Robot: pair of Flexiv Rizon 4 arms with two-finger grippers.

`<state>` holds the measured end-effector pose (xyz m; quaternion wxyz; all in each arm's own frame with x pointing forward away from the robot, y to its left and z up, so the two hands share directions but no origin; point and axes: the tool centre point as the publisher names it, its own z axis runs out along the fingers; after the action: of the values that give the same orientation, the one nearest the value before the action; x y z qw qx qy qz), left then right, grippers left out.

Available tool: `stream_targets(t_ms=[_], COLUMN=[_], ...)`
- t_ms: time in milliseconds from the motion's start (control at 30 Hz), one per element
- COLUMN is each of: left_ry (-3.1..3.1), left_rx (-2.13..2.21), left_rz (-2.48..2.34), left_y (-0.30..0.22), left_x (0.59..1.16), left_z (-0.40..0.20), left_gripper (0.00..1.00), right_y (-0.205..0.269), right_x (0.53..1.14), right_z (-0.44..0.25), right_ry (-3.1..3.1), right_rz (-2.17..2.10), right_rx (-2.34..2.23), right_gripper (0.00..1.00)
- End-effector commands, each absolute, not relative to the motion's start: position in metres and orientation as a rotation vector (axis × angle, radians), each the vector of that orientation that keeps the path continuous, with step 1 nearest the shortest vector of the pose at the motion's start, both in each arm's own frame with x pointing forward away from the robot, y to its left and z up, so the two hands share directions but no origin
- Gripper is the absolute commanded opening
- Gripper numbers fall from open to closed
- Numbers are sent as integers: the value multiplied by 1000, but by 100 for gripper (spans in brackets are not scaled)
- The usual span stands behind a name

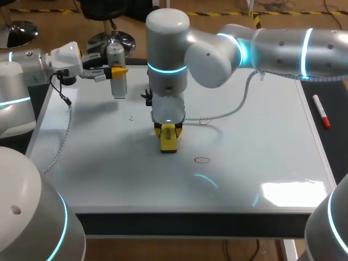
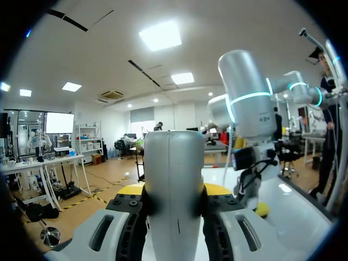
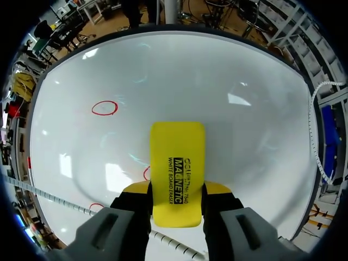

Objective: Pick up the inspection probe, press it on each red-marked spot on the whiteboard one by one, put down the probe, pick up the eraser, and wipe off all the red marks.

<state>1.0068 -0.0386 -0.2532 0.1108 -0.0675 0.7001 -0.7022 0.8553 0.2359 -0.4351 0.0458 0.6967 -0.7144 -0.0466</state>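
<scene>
Both tools held at once.
Right gripper (image 3: 176, 191) clamps the eraser (image 3: 178, 163) on the whiteboard (image 1: 261, 136) near a red circle (image 1: 202, 160); left gripper (image 1: 118, 71) pinches the probe (image 1: 119, 87).

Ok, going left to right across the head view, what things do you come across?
inspection probe, held above the board's far left → yellow eraser near the middle → red circle drawn on the board → marker pen lying past the board's right edge.
</scene>
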Motion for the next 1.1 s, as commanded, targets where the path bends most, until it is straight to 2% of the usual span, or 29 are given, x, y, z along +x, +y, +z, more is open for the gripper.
stream_targets(t_ms=[33, 533, 1100], left_ry=[2055, 2055, 2055], left_rx=[-197, -197, -197], left_rz=[-2062, -2062, -2062], left_y=[-39, -39, -39], left_x=[1007, 1007, 1007], left_z=[-253, -253, -253], left_gripper=[0, 0, 0], right_y=[218, 185, 172], right_x=[853, 847, 848], right_z=[-459, -472, -467], right_ry=[-2192, -2233, -2246], right_rz=[-136, -129, -102], right_rx=[2120, 2045, 2028], right_gripper=[0, 0, 0])
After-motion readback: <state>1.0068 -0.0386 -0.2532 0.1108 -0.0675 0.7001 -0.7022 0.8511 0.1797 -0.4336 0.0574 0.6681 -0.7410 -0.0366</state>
